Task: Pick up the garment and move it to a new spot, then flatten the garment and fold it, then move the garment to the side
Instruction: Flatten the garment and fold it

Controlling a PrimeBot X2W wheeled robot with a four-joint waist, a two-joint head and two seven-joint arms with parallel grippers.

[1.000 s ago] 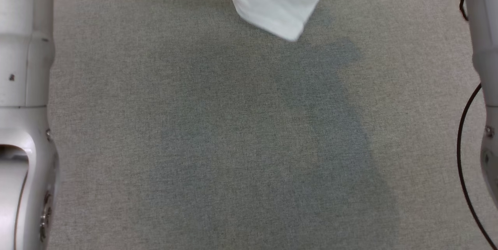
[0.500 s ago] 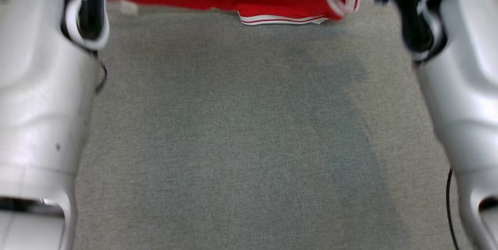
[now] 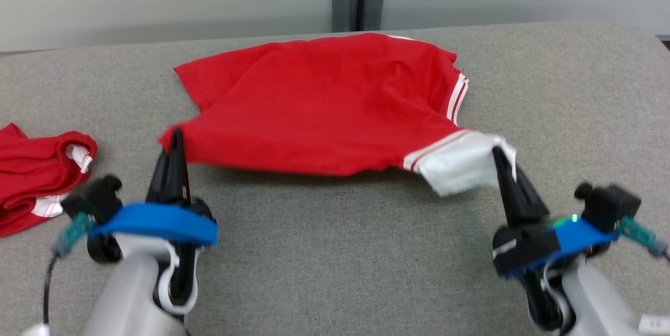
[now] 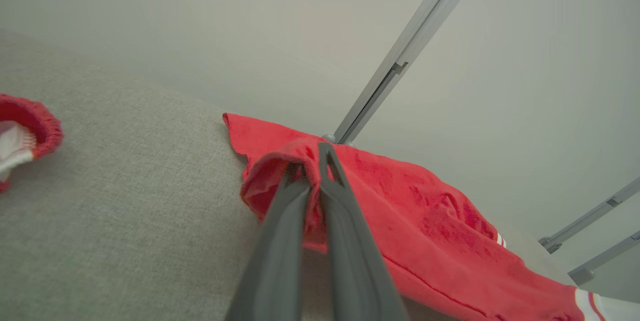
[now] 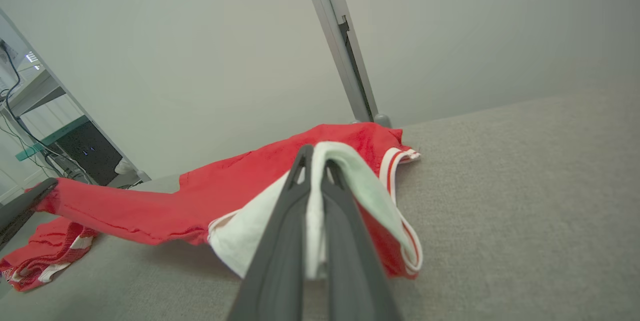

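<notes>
On the grey fabric-covered table [image 3: 335,262], a red short-sleeved cloth jersey [image 3: 324,105] lay spread toward the far middle, near edge held raised, left gripper [image 3: 175,137] clenched on its near-left corner, right gripper [image 3: 495,154] clenched on its white near-right sleeve (fabric pinched between fingers), crumpled red-and-white cloth [image 3: 36,179] sat well left.

Left tool [image 3: 175,137]: you see two long dark grey fingers [image 4: 280,251], matte and tapering to points. A bright blue band [image 3: 157,221] crosses its base. Left of the band sit a black block and a teal plug [image 3: 70,231], with a thin dark cable [image 3: 48,283] below them. Below the band, the left forearm [image 3: 131,294] is pale silver-grey, with a white-rimmed slot.

Right tool [image 3: 497,154]: alike. A small green light [image 3: 564,219] glows on the right band [image 3: 578,235].
</notes>
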